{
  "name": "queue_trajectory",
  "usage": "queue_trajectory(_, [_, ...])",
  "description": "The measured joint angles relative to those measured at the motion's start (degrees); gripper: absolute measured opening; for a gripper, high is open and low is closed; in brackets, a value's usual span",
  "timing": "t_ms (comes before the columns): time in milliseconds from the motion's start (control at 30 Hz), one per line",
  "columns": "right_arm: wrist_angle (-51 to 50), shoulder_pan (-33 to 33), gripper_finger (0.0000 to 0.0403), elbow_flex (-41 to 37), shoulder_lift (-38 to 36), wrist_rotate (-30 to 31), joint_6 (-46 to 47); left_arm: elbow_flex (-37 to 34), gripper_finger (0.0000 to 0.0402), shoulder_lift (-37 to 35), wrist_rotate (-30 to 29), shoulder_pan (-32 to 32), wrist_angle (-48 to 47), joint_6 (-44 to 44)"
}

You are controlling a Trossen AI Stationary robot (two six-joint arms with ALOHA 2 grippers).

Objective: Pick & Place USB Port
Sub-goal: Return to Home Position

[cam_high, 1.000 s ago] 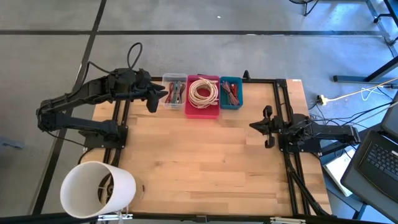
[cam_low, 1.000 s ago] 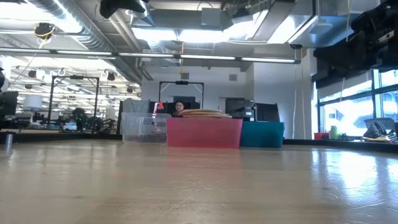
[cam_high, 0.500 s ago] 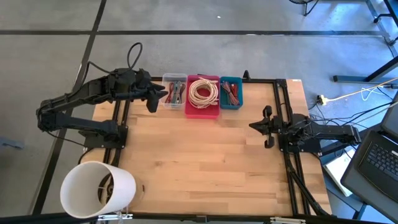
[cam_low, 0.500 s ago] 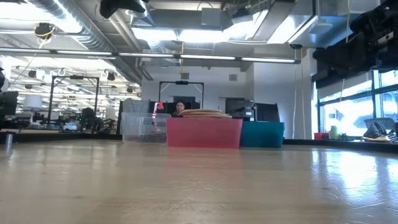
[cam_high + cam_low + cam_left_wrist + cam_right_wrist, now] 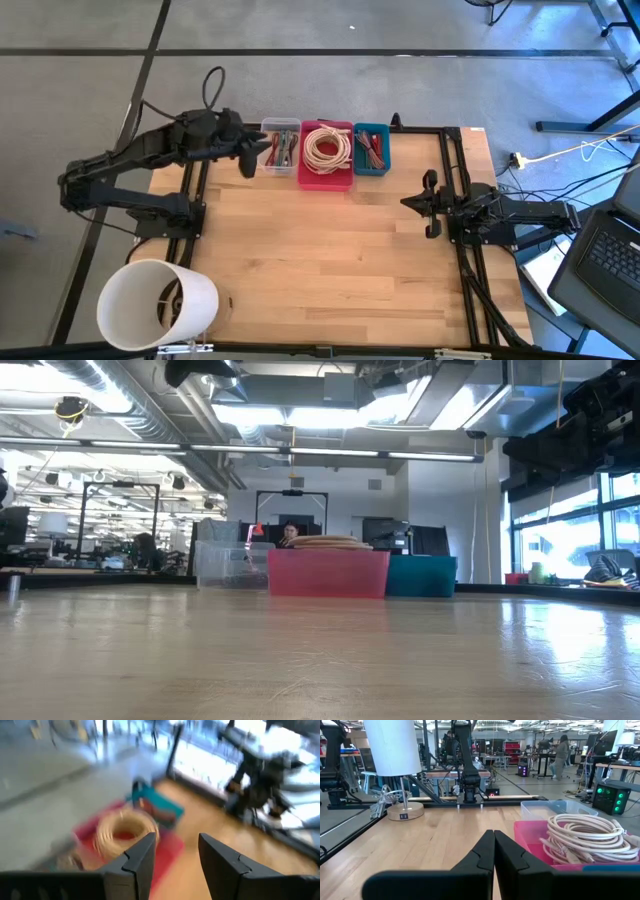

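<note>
High view first, taking the wooden table (image 5: 320, 250) as lying bare across its middle and near side, with no loose cable waiting there, and so judging the sorting as done and only the retreat to rest as pending. Passing over the white lamp (image 5: 158, 305) standing at the near left corner, clear of the work. Finding the left arm (image 5: 130, 160) reaching in from the left edge toward the far row of bins, not yet folding home. Noting the left gripper (image 5: 176, 840) as hanging just beside the transparent bin (image 5: 281, 122), fingers standing apart and gripping nothing, presumably for having no further load. Finding the right arm (image 5: 510, 215) lying folded at the right edge, well apart from the bins, and the right gripper (image 5: 494, 837) pressing its fingers together on nothing, looking parked. Turning to the containers, sitting close side by side along the far edge, within reach of either arm. Seeing the red bin (image 5: 325, 182), the biggest, in the middle, carrying a coil of cream cable (image 5: 325, 147). Seeing the transparent bin on its left holding charger cables (image 5: 282, 150) in mixed colours. Seeing the blue bin (image 5: 372, 174) on its right holding a smaller bundle of reddish cables (image 5: 371, 150).
</note>
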Motion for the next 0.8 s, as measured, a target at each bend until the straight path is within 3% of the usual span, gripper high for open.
queue_trajectory(133, [0.00, 0.00, 0.0006, 0.00, 0.00, 0.00, 0.00, -10.07, 0.0143, -1.65, -2.70, -1.92, 22.02, 8.08])
queue_trajectory(267, [-0.01, 0.00, 0.0006, 0.00, 0.00, 0.00, 0.00, -24.94, 0.0143, -4.54, 4.64, -5.45, 45.58, 18.94])
queue_trajectory(400, [-0.01, 0.00, 0.0006, 0.00, 0.00, 0.00, 0.00, -37.04, 0.0143, -6.82, 5.17, -9.30, 61.55, 21.45])
queue_trajectory(600, [-0.02, 0.00, 0.0006, 0.00, 0.00, 0.00, 0.00, -50.20, 0.0143, -14.92, 2.95, -13.04, 72.08, 21.55])
queue_trajectory(800, [-0.02, 0.00, 0.0006, 0.00, 0.00, -0.02, 0.00, -56.93, 0.0143, -26.22, 2.53, -14.20, 71.54, 22.83])
